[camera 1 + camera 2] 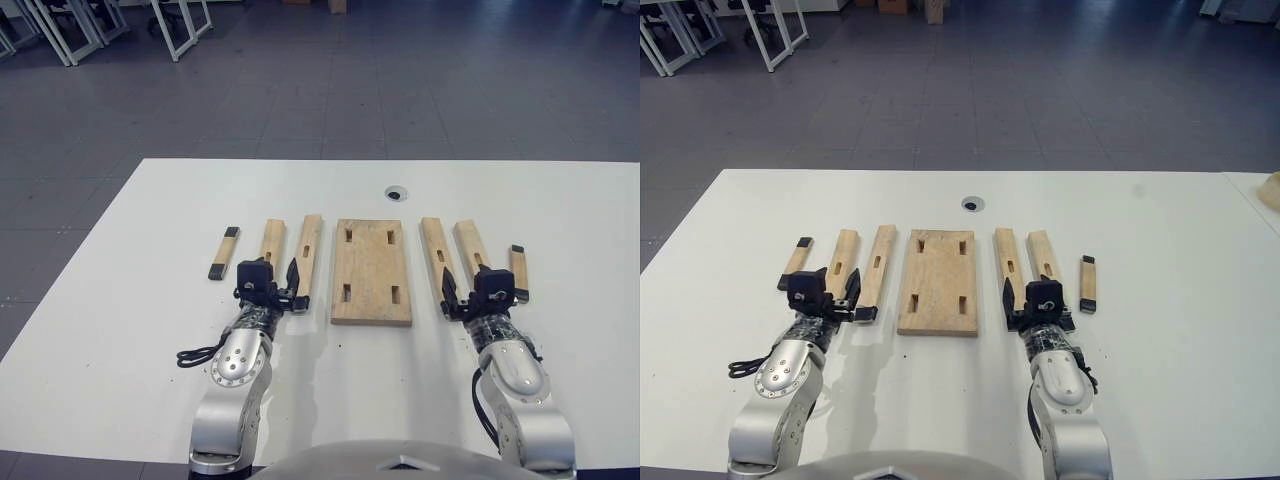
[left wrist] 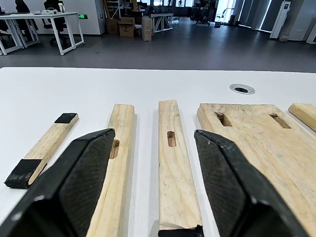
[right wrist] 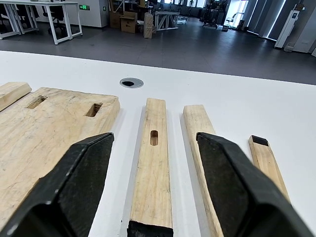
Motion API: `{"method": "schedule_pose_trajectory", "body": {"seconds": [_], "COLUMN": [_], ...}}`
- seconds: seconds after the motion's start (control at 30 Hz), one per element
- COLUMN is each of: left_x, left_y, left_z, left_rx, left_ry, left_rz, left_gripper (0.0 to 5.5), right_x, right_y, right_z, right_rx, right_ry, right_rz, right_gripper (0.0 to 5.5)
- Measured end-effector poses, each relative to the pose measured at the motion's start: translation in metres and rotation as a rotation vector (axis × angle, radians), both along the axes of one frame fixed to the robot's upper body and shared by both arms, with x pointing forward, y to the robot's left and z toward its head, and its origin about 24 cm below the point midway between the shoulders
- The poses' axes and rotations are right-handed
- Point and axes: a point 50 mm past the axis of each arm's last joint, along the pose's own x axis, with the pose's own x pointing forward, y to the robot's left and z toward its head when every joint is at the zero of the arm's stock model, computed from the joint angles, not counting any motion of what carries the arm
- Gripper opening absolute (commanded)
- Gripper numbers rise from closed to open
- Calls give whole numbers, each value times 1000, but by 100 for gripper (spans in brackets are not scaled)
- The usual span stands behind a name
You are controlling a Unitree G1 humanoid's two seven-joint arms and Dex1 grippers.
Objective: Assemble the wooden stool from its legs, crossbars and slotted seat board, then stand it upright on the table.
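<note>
We see the seat board (image 1: pixel 371 270) lying flat at the middle of the white desk (image 1: pixel 150 300), its four slots facing up. To its left lie the left inner leg (image 1: pixel 307 258), the left outer leg (image 1: pixel 272 241) and, farthest left, the short left crossbar (image 1: pixel 224 252) with black ends. To its right lie the right inner leg (image 1: pixel 434 252), the right outer leg (image 1: pixel 468 245) and the right crossbar (image 1: pixel 517 268). All lie parallel and apart from each other. A round cable hole (image 1: pixel 397 192) sits in the desk beyond the board.

The left pincer (image 2: pixel 153 136) is spread wide over the near end of the left inner leg, gripping nothing. The right pincer (image 3: pixel 154 136) is likewise spread, with the near end of the right inner leg between its fingers (image 3: pixel 84 177).

From the wrists we make out one oblong slot in each inner leg and a black tip on its near end. A green lit sign (image 2: pixel 82 16) glows in the far room, its writing too small for us to read.
</note>
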Motion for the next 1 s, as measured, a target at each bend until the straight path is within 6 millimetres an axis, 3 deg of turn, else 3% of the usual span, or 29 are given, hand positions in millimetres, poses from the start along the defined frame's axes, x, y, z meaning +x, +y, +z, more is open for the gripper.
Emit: {"method": "schedule_pose_trajectory", "body": {"seconds": [0.87, 1.0], "left_x": [1, 6], "left_y": [3, -1], "left_z": [1, 5], "left_rx": [0, 11], "left_ry": [-4, -24], "left_rz": [27, -11], "left_gripper": [301, 301], "right_x": [2, 11], "right_y": [-4, -22], "right_z": [0, 0], "right_rx": [-9, 22], "right_ry": [8, 11], "right_rz": [-13, -95], "right_gripper": [309, 309]}}
